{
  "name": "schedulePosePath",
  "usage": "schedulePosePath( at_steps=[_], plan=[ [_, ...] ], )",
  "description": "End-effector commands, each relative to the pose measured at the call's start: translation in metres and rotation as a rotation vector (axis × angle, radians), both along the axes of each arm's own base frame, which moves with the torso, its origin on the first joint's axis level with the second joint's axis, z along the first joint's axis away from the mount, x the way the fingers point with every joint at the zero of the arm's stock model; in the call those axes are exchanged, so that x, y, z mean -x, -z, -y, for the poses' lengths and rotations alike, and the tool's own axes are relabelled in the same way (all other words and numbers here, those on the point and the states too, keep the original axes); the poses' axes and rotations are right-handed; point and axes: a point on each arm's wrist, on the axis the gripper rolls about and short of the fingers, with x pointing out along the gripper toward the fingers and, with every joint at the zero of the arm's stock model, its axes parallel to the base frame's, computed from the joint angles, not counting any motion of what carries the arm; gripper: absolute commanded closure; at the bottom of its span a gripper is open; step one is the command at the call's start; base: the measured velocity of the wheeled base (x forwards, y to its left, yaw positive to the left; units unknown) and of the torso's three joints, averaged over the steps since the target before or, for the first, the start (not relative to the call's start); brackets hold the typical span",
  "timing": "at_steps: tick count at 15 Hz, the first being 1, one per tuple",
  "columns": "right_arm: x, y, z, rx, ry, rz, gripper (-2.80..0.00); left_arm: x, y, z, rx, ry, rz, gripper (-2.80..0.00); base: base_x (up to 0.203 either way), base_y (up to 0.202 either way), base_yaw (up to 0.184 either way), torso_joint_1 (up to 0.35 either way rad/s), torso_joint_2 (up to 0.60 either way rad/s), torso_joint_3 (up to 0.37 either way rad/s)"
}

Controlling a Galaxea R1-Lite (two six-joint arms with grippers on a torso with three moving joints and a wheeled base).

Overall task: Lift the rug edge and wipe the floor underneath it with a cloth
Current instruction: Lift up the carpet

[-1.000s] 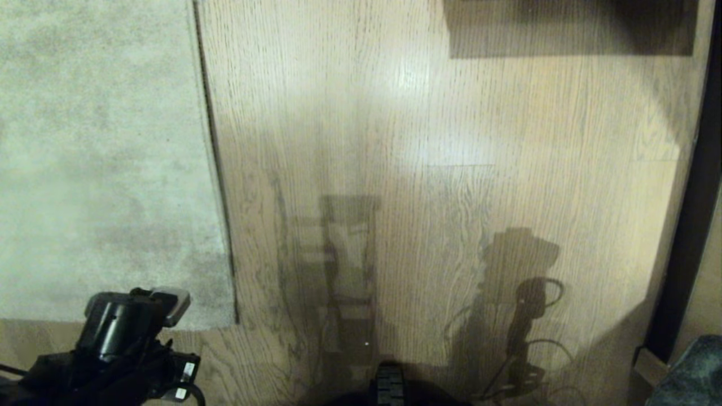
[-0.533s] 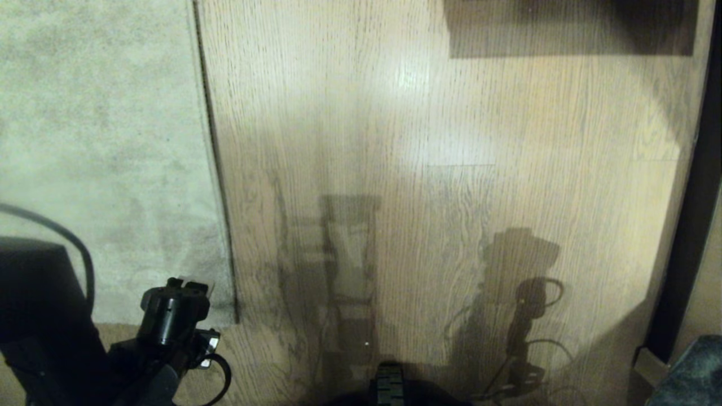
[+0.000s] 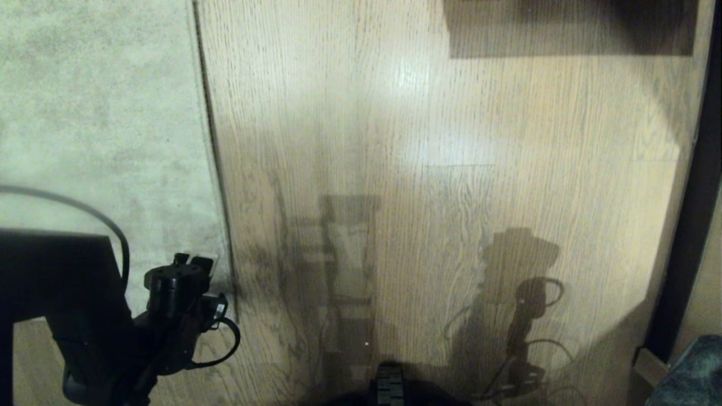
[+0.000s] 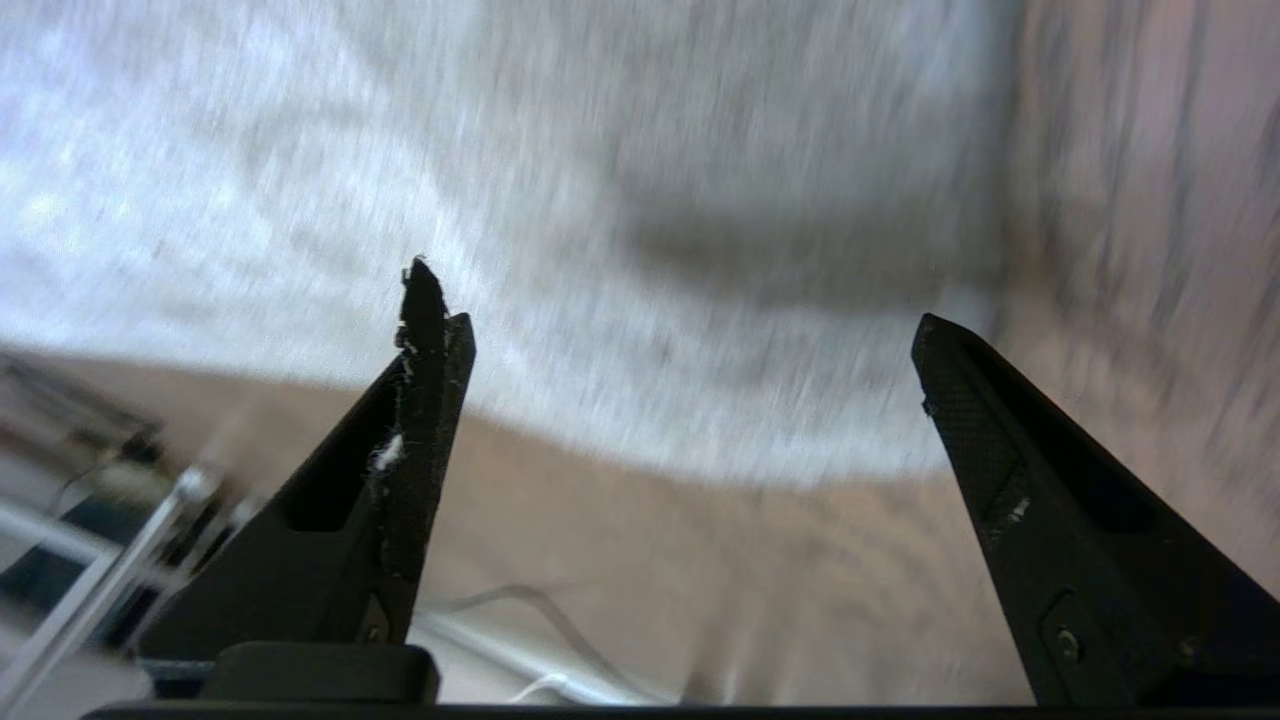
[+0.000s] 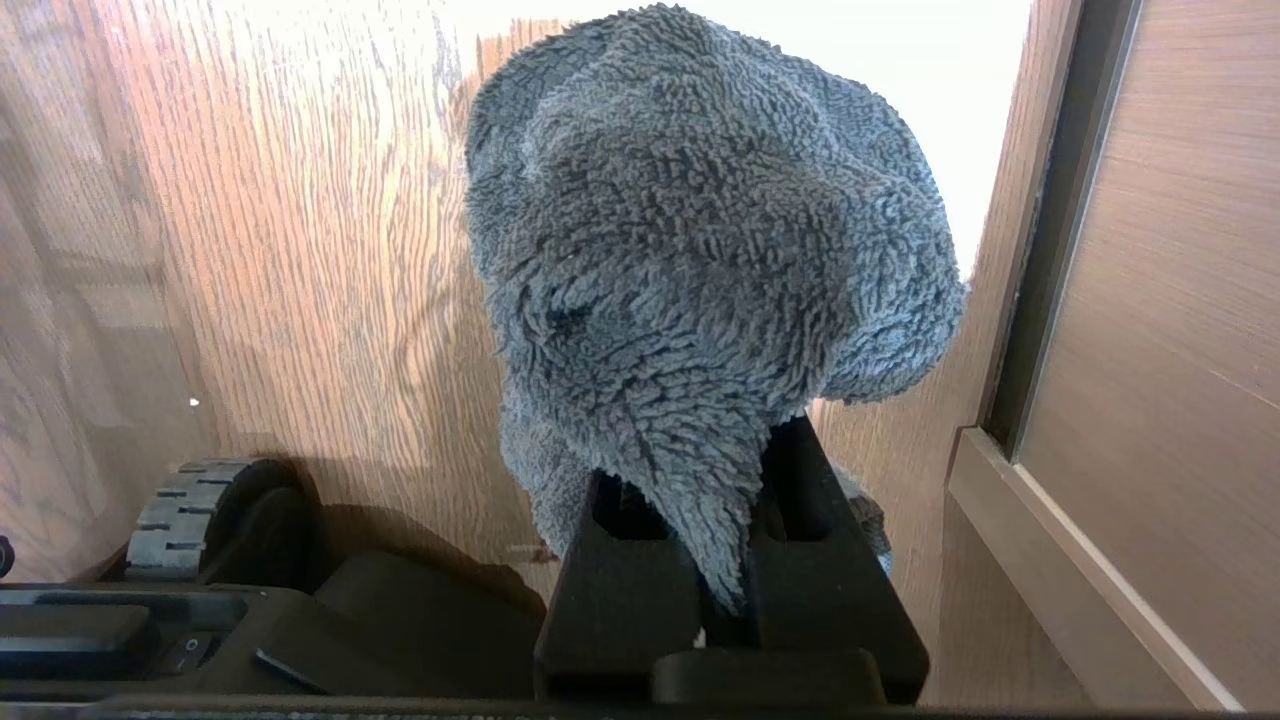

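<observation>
Two grippers: left gripper [image 4: 680,330], jaws spread, above the rug [image 3: 101,141] corner [image 3: 223,304]; right gripper [image 5: 725,590] pinches the cloth [image 5: 700,300]. Slide one finger beneath the flat edge [image 3: 211,152] on the floor [image 3: 451,225] before closing.

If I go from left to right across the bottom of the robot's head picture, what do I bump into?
left gripper at the rug edge → the floor → the cloth
</observation>
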Motion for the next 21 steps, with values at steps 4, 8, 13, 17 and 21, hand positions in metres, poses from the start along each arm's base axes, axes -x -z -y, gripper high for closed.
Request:
schedulePosePath(
  at_steps=[4,8,13,17,21],
  plan=[
    [0.0,0.0,0.0,0.0,-0.001,-0.001,0.0,-0.017,-0.004,-0.002,0.025,0.011,0.056,-2.8,0.0,0.0,0.0,0.0,0.0,0.0],
    [0.0,0.0,0.0,0.0,-0.001,0.0,0.0,-0.021,-0.001,-0.001,0.035,0.022,0.056,-2.8,0.0,0.0,0.0,0.0,0.0,0.0],
    [0.0,0.0,0.0,0.0,-0.001,-0.001,0.0,-0.031,-0.001,0.001,0.043,0.024,0.126,-2.8,0.0,0.0,0.0,0.0,0.0,0.0],
    [0.0,0.0,0.0,0.0,0.0,0.0,0.0,-0.033,0.001,0.001,0.046,0.024,0.135,-2.8,0.0,0.0,0.0,0.0,0.0,0.0],
    [0.0,0.0,0.0,0.0,-0.001,-0.002,0.0,-0.031,0.002,0.011,0.06,0.049,0.149,-2.8,0.0,0.0,0.0,0.0,0.0,0.0]
  ],
)
